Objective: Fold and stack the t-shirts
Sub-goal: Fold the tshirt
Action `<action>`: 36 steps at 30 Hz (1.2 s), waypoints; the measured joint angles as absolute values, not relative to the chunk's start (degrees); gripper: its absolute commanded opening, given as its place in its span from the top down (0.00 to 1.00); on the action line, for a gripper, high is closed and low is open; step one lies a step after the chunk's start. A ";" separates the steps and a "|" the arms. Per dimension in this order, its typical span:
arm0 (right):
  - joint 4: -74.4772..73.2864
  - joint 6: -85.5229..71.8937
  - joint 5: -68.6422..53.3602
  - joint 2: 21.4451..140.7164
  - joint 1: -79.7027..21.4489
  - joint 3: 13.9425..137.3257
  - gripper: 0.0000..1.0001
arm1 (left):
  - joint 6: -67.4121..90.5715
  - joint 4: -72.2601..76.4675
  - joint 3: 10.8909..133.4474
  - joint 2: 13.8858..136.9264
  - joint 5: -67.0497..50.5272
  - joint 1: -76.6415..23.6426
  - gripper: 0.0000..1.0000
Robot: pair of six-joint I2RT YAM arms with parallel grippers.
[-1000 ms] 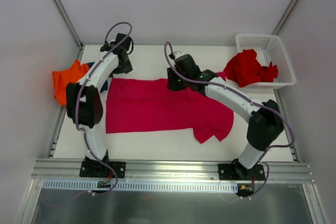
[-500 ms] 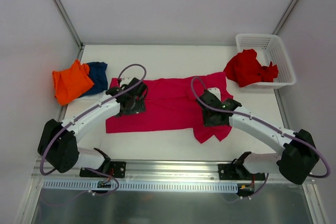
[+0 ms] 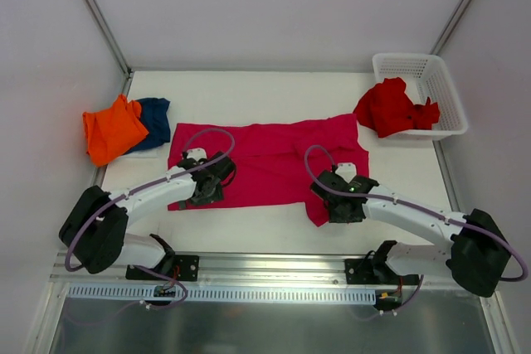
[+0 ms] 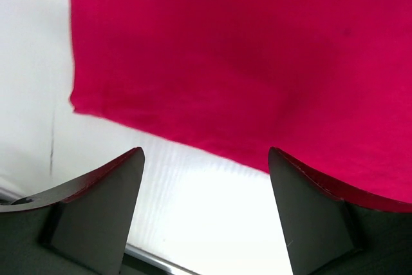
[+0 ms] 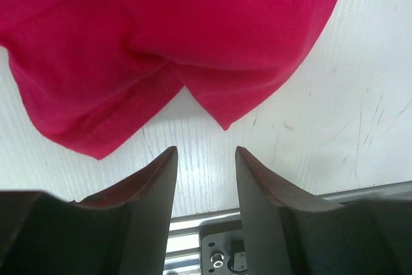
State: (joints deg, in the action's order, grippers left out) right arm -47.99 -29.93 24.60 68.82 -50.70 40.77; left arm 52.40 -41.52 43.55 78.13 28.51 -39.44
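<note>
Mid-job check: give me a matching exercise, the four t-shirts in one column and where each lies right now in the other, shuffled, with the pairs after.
Things
1. magenta-pink t-shirt
2. orange t-shirt
3. navy blue t-shirt
4. red t-shirt

Places
A. hanging over the rim of the white mesh basket, far right
B. far left, partly under another shirt
C. spread out in the middle of the table
D. far left, lying on top of another shirt

Pairs: 1-C; 2-D; 3-B; 4-A

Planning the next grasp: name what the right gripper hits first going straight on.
Probably bare table, just short of a corner of the magenta-pink t-shirt; depth is unclear, so the right gripper might catch cloth instead.
</note>
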 measured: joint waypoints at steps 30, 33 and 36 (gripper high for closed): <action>-36.71 -30.92 18.76 66.26 -51.70 34.09 0.54 | 73.28 -64.73 47.05 91.07 39.57 -39.44 0.20; -33.95 -30.04 17.39 68.90 -51.70 34.00 0.54 | 73.78 -65.32 47.13 91.13 39.57 -39.44 0.20; -31.51 -29.12 16.36 71.31 -51.75 34.11 0.54 | 74.13 -65.73 47.40 91.70 39.55 -39.44 0.20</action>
